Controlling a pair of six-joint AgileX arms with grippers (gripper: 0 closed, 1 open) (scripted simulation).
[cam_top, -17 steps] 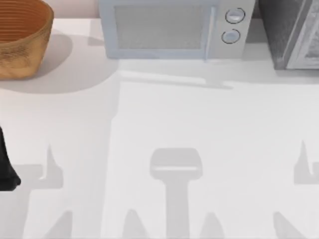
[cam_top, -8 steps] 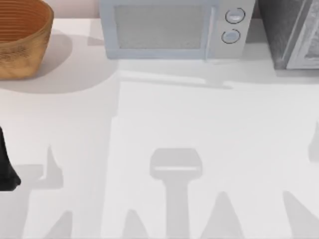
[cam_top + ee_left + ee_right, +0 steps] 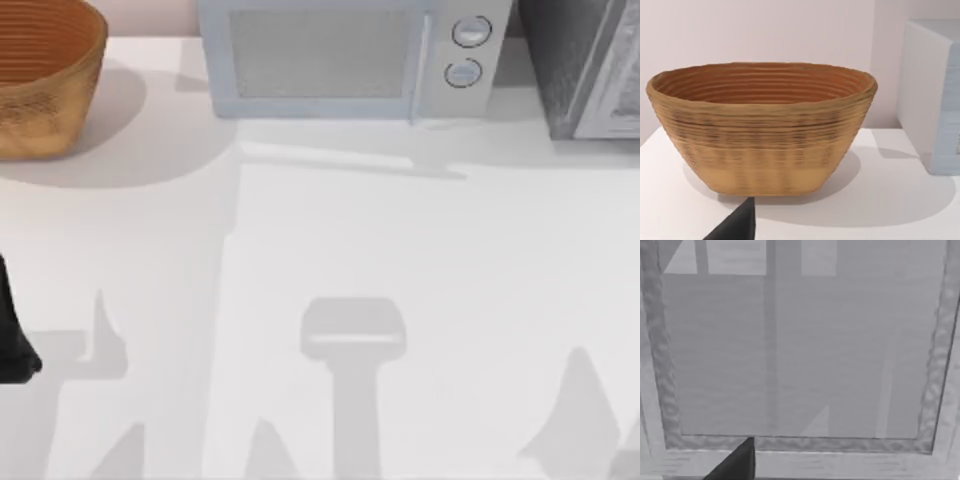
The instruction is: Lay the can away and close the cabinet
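Wicker basket [image 3: 45,80]: one, far left of table [image 3: 320,260]. One microwave [image 3: 350,60], one cabinet [image 3: 580,65] far right. My right gripper [image 3: 737,460] faces cabinet's door panel [image 3: 800,350] up close; finger spread: cannot tell. My left arm [image 3: 12,340] parked at left edge.

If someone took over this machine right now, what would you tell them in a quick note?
Left arm: parked at the table's left edge, facing the wicker basket.
Right gripper: up close against the cabinet door panel at the table's far right.
The can is not on the table, so it may already be stowed.
Left to check: that the door is fully closed, then pull the right arm back.
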